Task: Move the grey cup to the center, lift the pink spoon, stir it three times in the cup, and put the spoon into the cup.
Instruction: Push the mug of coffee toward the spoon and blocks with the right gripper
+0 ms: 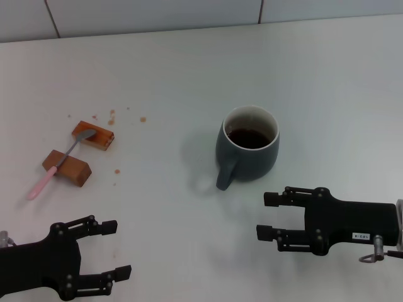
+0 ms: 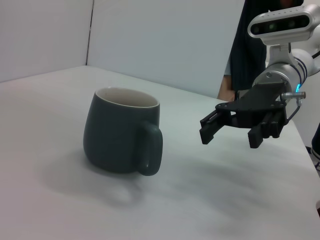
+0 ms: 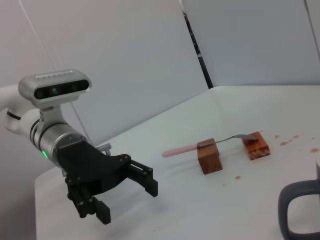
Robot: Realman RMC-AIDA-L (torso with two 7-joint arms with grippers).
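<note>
The grey cup (image 1: 248,148) stands upright on the white worktop (image 1: 176,75), roughly in the middle of the head view and a little toward the robot's right, with dark brown liquid inside and its loop handle turned toward the robot. Judging from that spot, the first step — getting the cup to the center — looks done or close to it, though nothing marks the exact center.

The pink spoon (image 1: 56,163) is well apart from the cup, over on the robot's left. It lies across two brown blocks (image 1: 67,167) — its metal bowl rests on the farther block, its neck crosses the nearer one, and the pink handle slopes down past it toward the worktop. A few brown crumbs (image 1: 113,116) are scattered nearby. The spoon is untouched, so lifting it, stirring three times and leaving it in the cup all remain to be done.

The right hand (image 1: 269,216) hovers near the cup on the side closest to the robot, fingers apart and holding nothing; the left wrist view shows it just beside the handle but not touching. The left hand (image 1: 113,248) sits low at the robot's left, nearer the robot than the blocks, fingers also spread and empty — the right wrist view confirms the gap between them.

In my judgement the task is only about a quarter through, and the left hand is the one better placed to reach the spoon.
</note>
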